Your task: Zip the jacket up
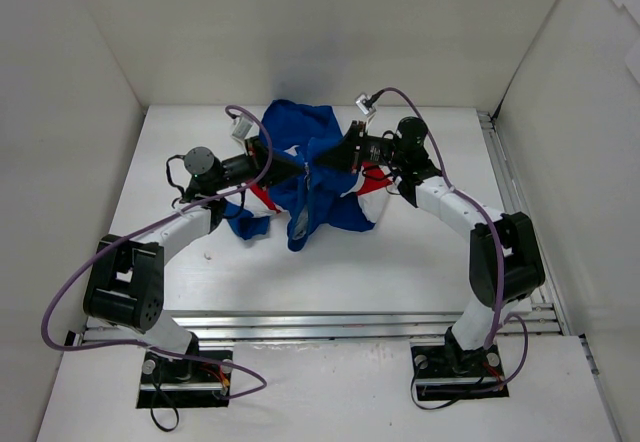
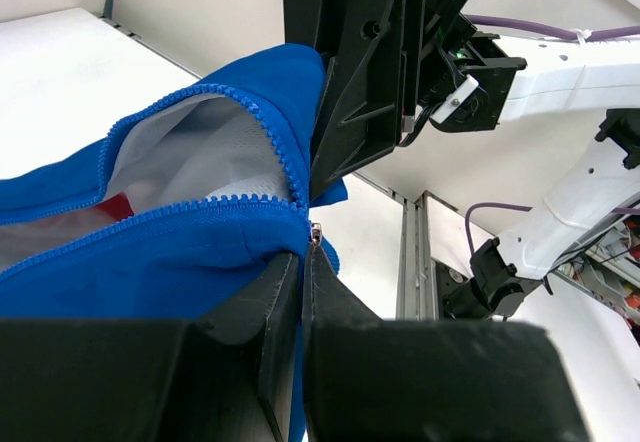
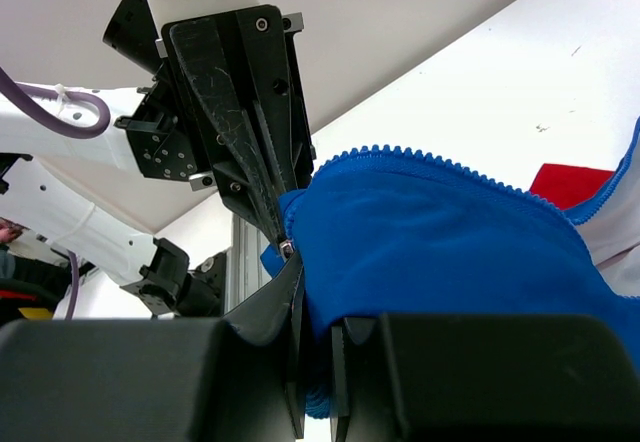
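Jacket (image 1: 310, 177) bunched centre of top view. Grippers meet tip-to-tip at zip base: left gripper (image 2: 303, 257) clenched on fabric by slider (image 2: 316, 230), prob. the pull; right gripper (image 3: 300, 274) pinching blue hem. Open teeth run toward left-wrist frame's left edge.

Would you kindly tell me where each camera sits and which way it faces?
Top external: above and behind the bases, looking down at the table; both arms and the jacket show.
Left wrist: on the left arm, facing the zipper; the left tool shows, shut.
Right wrist: on the right arm, facing the jacket's blue cloth; the right tool shows, shut.
Shared: both wrist views show the opposite tool and the jacket.
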Available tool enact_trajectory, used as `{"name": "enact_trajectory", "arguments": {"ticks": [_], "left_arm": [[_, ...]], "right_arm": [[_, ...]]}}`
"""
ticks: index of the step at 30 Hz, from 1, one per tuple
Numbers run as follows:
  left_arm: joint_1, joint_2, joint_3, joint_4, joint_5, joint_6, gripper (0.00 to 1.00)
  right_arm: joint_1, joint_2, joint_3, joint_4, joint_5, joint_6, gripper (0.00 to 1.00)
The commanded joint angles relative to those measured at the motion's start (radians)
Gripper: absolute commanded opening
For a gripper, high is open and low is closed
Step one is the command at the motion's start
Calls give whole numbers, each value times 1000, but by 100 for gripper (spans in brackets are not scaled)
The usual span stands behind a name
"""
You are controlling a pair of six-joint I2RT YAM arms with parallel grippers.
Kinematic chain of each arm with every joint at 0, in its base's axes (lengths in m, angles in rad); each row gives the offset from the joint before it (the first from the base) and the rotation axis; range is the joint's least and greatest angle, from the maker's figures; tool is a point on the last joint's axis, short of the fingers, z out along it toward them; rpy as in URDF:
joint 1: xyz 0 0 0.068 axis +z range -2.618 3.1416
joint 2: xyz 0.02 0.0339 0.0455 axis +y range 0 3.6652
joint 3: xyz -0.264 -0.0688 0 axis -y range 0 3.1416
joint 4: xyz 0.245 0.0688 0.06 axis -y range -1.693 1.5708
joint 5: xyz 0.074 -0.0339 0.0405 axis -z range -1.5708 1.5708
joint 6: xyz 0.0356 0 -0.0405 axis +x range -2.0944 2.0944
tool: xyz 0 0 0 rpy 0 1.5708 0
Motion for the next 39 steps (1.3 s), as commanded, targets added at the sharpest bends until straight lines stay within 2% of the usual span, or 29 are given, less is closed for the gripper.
{"name": "enact_trajectory", "arguments": {"ticks": [1, 10, 17, 26, 39], "left_arm": [[-16, -48, 46, 35, 55, 26, 0], [-25, -45, 61, -31, 43, 64, 0], [-25, -79, 73, -189, -11, 170, 0], [-43, -122, 81, -303, -76, 250, 0], [-82, -99, 86, -303, -13, 242, 0]], "right_arm": [[-4, -78, 49, 148, 31, 28, 0], [-6, -98, 31, 180, 71, 53, 0], [-6, -118, 11, 217, 98, 102, 0], [-1, -133, -21, 228, 152, 128, 0], [-1, -98, 6, 243, 183, 138, 0]]}}
